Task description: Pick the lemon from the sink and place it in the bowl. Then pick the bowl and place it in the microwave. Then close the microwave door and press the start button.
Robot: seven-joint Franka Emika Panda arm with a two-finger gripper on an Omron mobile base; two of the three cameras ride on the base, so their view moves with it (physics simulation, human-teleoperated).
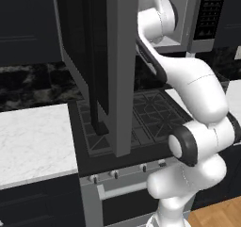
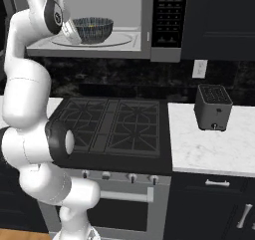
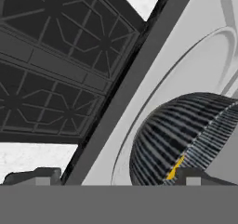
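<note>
Right base view: microwave [image 2: 144,22] open high on the wall above the stove [image 2: 112,127], pale cavity with free room to the right of the bowl [image 2: 93,29], keypad strip at its right edge. Bowl sits on the round turntable plate, left of centre, with the arm's hand close at its left. Marble surface [image 2: 209,144] right of the stove carries a dark toaster [image 2: 213,107]. Left base view: microwave door [image 1: 101,66] swung out edge-on over the stove, blocking sight of the cavity; arm passes to the right of the door's edge. Hand view: pincer [image 3: 116,179] spread wide, one fingertip [image 3: 32,176] off the cavity's front edge, the other by the bowl's rim; a sliver of yellow lemon [image 3: 174,169] shows in the bowl.
</note>
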